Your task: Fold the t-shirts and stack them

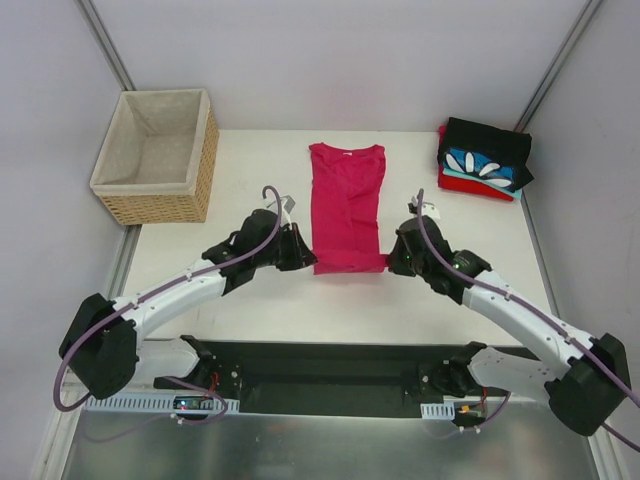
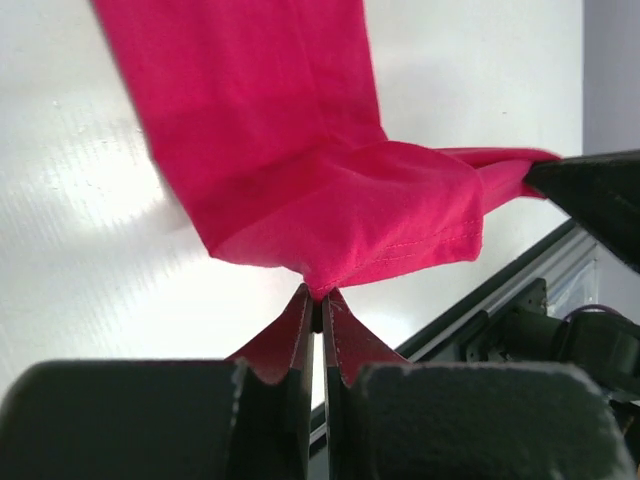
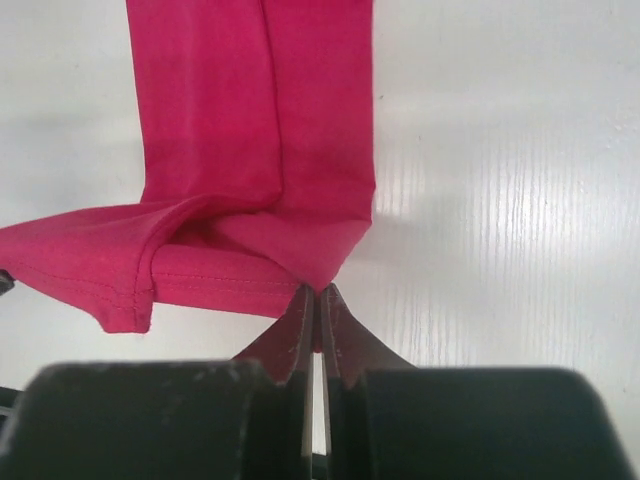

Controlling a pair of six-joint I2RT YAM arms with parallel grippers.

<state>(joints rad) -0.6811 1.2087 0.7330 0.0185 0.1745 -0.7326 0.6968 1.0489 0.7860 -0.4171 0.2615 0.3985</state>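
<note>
Matt cloth t-shirt; glossy white table; rough wicker basket.

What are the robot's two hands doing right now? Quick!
Left gripper: closed, pinching the pink t-shirt's bottom corner.
Right gripper: closed, pinching its other bottom corner.

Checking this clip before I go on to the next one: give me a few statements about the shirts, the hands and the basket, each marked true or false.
1. The left hand and the right hand are each shut on a near corner of the pink shirt. True.
2. The pink shirt lies in the basket. False: it lies on the table, to the right of the basket.
3. The stack of folded shirts sits at the far left corner. False: it is at the far right; the basket is on the left.
4. A black shirt tops the stack. True.
</note>
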